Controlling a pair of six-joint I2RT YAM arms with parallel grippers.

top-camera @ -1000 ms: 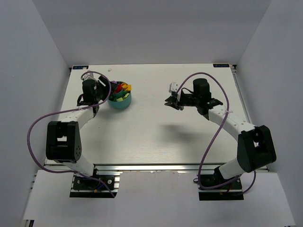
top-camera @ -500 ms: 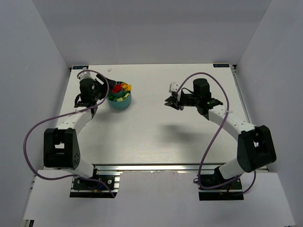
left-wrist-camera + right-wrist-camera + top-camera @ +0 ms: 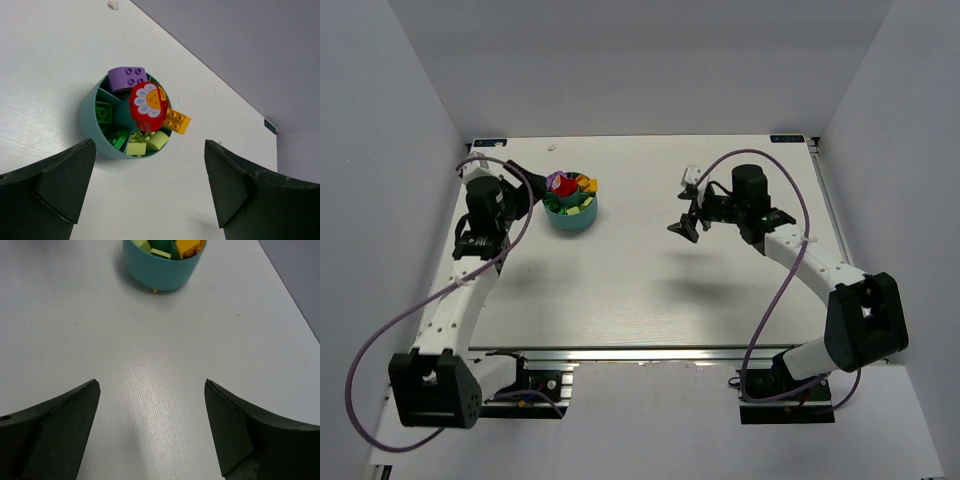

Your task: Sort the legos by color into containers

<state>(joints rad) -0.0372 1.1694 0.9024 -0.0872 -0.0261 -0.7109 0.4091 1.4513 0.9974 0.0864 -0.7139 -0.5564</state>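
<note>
The teal cup [image 3: 90,114] stands in the far left part of the surface [image 3: 650,290], nearer the far edge than the near one. All the legos in view lie in it or on it. A purple brick [image 3: 128,77] sits in a compartment on the cup's far side, and a dark green brick [image 3: 103,111] in a compartment beside it. Pale green pieces [image 3: 148,143] fill the part nearest the surface's near edge. A round red piece with a white flower face [image 3: 147,106] lies on top over the middle of the cup (the central tube is hidden under it). An orange brick [image 3: 176,121] pokes out over the rim on the side toward the right edge.

The left claw [image 3: 149,146] hangs just beside the cup toward the left edge, released, its jaws spread wide with nothing between them. The right claw [image 3: 151,383] is well apart from the cup, over the middle of the surface, likewise spread and empty.
</note>
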